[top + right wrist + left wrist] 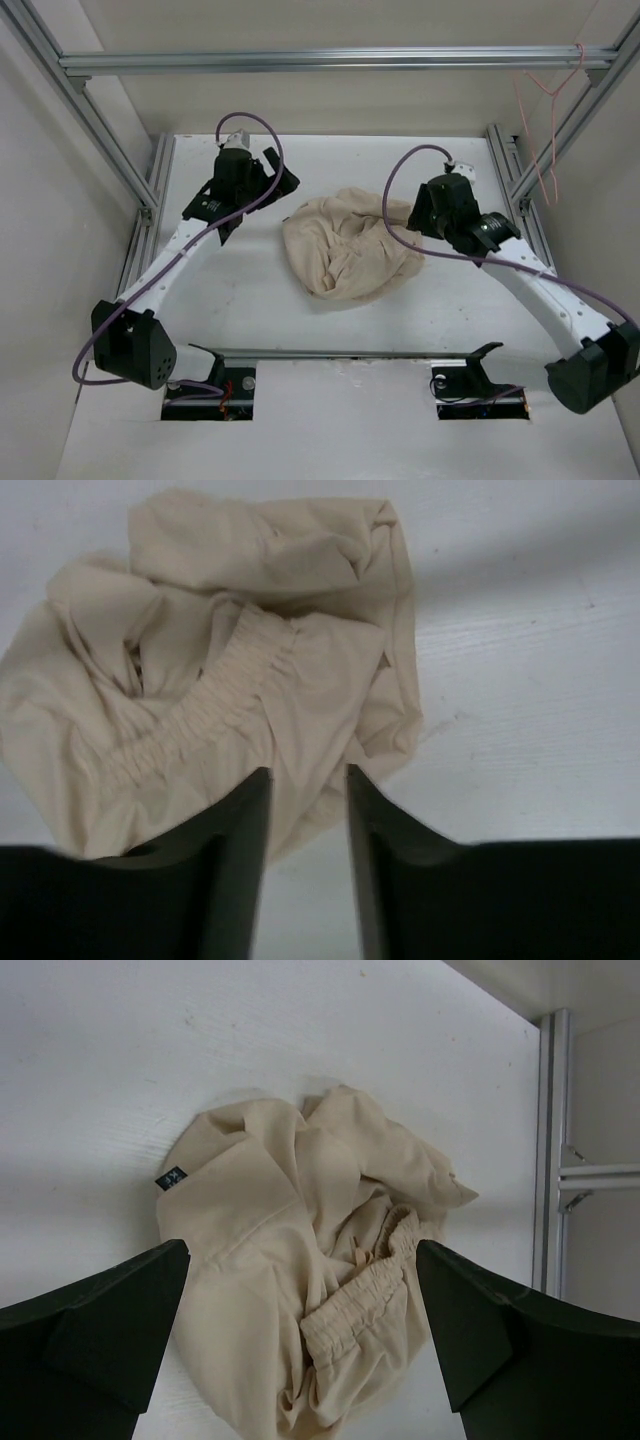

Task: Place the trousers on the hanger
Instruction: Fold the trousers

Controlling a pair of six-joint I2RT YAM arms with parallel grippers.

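The beige trousers (345,250) lie bunched in a heap at the middle of the white table. Their elastic waistband (360,1300) faces up and also shows in the right wrist view (200,705). My left gripper (280,183) hovers just left of the heap, jaws wide open and empty, with the cloth (290,1210) in view between them. My right gripper (422,218) is at the heap's right edge, jaws narrowly open above the cloth's edge (330,730), gripping nothing. The pink wire hanger (545,110) hangs from the frame at the far right, away from both grippers.
Aluminium frame rails run along the table's left side (150,200) and right side (515,190), and a crossbar (330,62) spans the back. Purple cables (260,125) loop over both arms. Two cut-outs (210,390) sit at the near edge.
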